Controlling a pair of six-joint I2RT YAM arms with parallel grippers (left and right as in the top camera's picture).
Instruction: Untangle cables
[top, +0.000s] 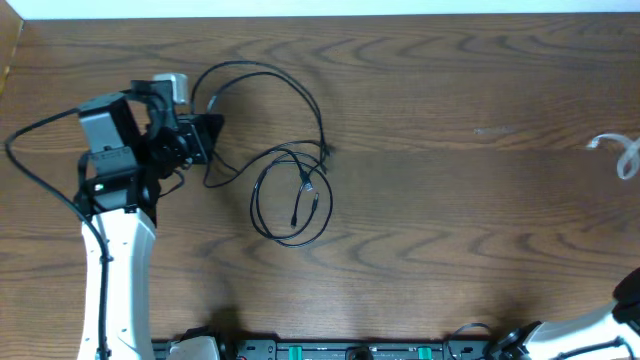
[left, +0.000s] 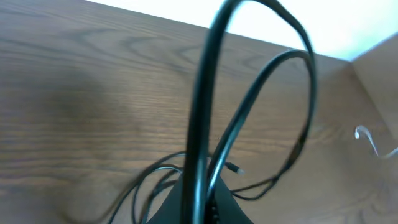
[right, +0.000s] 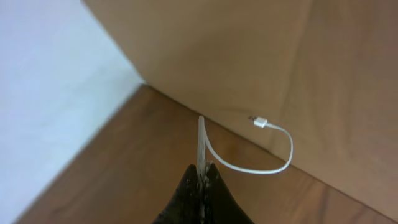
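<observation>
A black cable (top: 290, 190) lies in loose overlapping loops on the wooden table (top: 450, 230), with a small plug end inside the coil. One strand runs left to my left gripper (top: 212, 136), which is shut on it. In the left wrist view the held black cable (left: 200, 118) rises from the closed jaws of the left gripper (left: 200, 198) and arcs overhead. A short white cable (top: 624, 154) shows at the table's far right edge. My right gripper (right: 203, 173) is shut on the white cable (right: 273, 167), which curls to a plug (right: 260, 122).
A wooden side board (right: 249, 62) stands close behind the white cable in the right wrist view. The left arm's own thick black wire (top: 35, 170) loops out beside it. Part of the right arm (top: 600, 325) shows at the bottom right corner.
</observation>
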